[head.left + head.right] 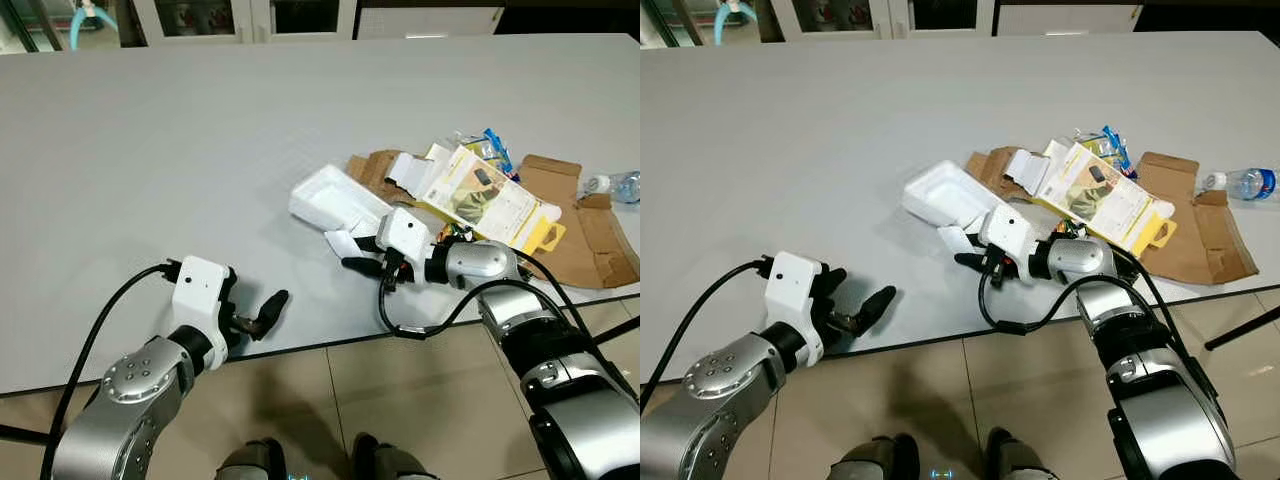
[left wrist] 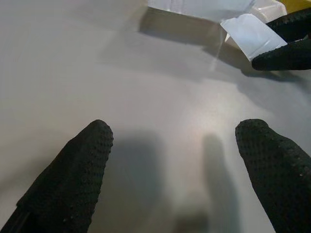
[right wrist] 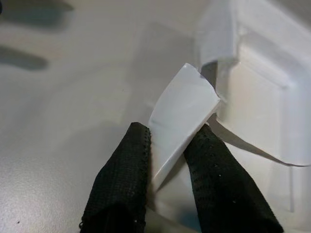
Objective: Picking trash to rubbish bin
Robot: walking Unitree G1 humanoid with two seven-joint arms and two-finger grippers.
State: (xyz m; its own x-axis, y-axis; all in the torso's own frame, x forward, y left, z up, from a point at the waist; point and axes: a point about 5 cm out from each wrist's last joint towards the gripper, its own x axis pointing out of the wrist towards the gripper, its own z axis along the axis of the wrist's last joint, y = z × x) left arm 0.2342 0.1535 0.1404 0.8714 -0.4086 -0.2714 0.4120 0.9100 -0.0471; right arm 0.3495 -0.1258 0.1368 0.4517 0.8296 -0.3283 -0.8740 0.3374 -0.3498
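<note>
A pile of trash lies on the grey table (image 1: 200,150) at the right: a white foam tray (image 1: 335,200), brown cardboard (image 1: 590,235), a yellow printed package (image 1: 485,195) and a blue wrapper (image 1: 495,145). My right gripper (image 1: 362,255) is shut on a white paper flap (image 3: 182,116) that hangs off the foam tray (image 3: 262,82); its two fingers (image 3: 121,179) pinch the flap between them. My left gripper (image 1: 262,312) rests open near the table's front edge, well left of the pile, its fingertips (image 2: 73,179) spread over bare table.
A plastic bottle (image 1: 1240,183) lies at the table's right edge beside the cardboard. Cabinets (image 1: 250,18) stand behind the far edge. Tiled floor (image 1: 400,400) and my own feet show below the front edge. The left half of the table is bare.
</note>
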